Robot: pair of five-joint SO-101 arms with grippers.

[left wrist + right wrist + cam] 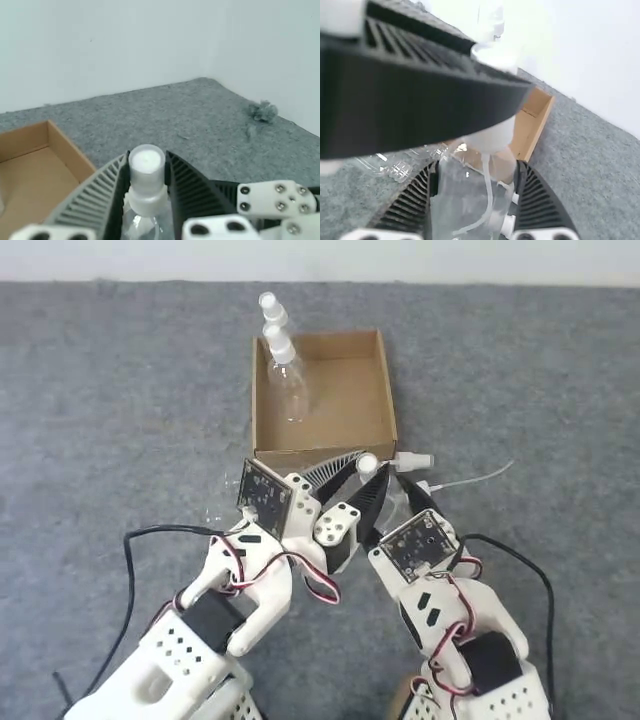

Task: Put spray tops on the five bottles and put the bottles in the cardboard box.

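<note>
Just in front of the cardboard box [386, 390], the two arms meet over one clear bottle [455, 195]. The right claw [475, 212] pinches this bottle by its body, one ribbed black finger on each side, and holds it upright above the grey carpet [520, 360]. The left claw [146, 159] is pressed onto the white spray top [146, 192] that sits on the bottle's neck, with a finger tight against either side of it. A thin tube [486, 192] runs from that top down inside the bottle.

A second bottle [291, 388] with a spray top on it stands inside the box by the left wall. A third bottle [269, 306], also capped, is at the box's back left corner; whether it is inside or just behind, I cannot tell. A loose spray top [413, 460] lies on the carpet beside the box's near right corner, with a thin tube trailing near it. More clear bottles [395, 167] lie on the carpet near the box's front.
</note>
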